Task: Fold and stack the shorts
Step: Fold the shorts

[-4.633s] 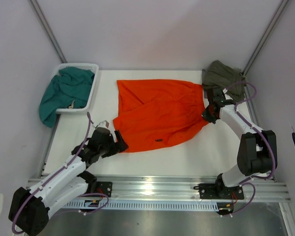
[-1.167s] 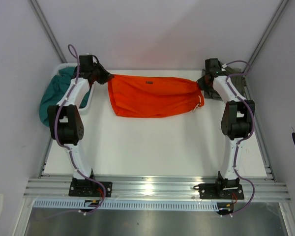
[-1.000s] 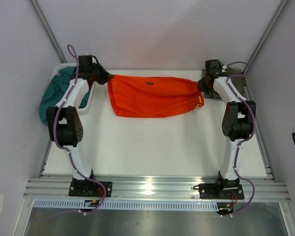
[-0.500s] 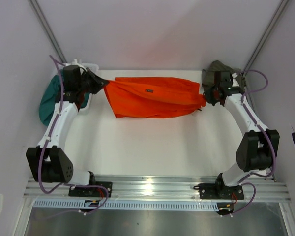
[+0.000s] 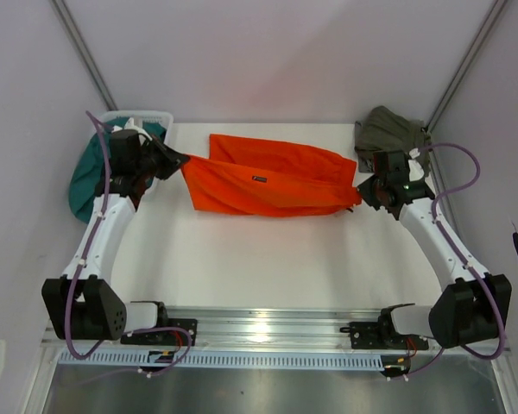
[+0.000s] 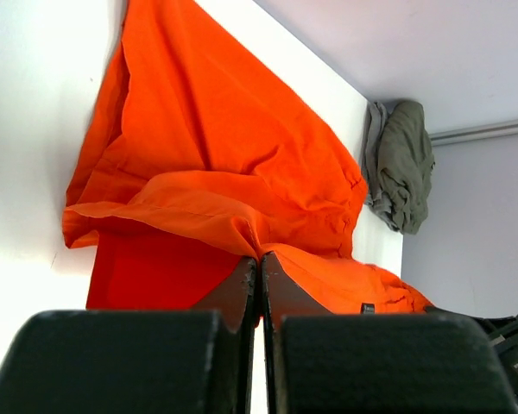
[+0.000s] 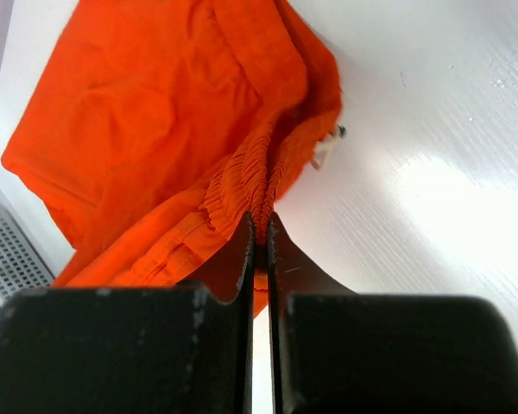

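Observation:
The orange shorts [image 5: 268, 181] hang stretched left to right between both grippers, over the back of the white table [image 5: 268, 259]. Their far part rests on the table. My left gripper [image 5: 180, 164] is shut on the left end, with fabric pinched at its tips [image 6: 259, 256]. My right gripper [image 5: 361, 190] is shut on the gathered waistband [image 7: 260, 217] at the right end. A white drawstring [image 7: 326, 148] dangles beside the waistband. A small dark tag [image 5: 261, 178] shows on the top layer of the shorts. An olive-green garment [image 5: 388, 129] lies bunched at the back right corner.
A white basket [image 5: 147, 116] at the back left holds a teal garment [image 5: 95, 172] that spills over its left side. Grey walls close in on both sides. A metal rail [image 5: 268, 323] runs along the near edge.
Both arms have drawn back from the far wall toward the near side, pulling the stretched shorts with them. The shorts' far part now trails on the table.

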Robot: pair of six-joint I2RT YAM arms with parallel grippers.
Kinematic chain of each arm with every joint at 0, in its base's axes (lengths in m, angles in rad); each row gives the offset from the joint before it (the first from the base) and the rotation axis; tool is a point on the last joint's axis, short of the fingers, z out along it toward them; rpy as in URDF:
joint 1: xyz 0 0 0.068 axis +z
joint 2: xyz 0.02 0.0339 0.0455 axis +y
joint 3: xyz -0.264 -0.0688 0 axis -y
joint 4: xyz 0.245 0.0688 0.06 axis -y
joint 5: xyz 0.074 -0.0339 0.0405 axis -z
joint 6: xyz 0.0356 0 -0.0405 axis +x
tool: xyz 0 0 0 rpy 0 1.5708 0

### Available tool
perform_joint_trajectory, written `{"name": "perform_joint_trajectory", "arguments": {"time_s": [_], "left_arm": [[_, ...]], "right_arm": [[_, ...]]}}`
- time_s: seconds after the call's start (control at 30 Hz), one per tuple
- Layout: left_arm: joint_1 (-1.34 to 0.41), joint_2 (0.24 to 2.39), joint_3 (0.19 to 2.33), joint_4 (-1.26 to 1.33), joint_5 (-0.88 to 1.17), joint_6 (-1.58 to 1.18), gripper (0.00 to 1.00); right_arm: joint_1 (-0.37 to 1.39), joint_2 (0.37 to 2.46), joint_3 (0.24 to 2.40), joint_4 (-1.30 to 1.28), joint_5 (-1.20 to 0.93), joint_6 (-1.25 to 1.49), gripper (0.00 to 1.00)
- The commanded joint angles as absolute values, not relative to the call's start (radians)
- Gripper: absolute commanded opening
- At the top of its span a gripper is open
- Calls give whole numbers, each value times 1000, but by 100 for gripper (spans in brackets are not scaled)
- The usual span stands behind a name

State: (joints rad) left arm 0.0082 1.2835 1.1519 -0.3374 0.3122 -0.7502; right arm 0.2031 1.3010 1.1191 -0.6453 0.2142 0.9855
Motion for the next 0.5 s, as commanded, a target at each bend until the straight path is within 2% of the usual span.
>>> {"name": "perform_joint_trajectory", "arguments": {"time_s": [0.0, 0.47], "left_arm": [[25, 1278, 1198, -305, 302, -732, 0], [23, 1495, 1382, -310, 295, -738, 0]], "right_arm": [[201, 1299, 1134, -649, 294, 1025, 0], [176, 1511, 1265, -658, 293, 1109, 0]]}}
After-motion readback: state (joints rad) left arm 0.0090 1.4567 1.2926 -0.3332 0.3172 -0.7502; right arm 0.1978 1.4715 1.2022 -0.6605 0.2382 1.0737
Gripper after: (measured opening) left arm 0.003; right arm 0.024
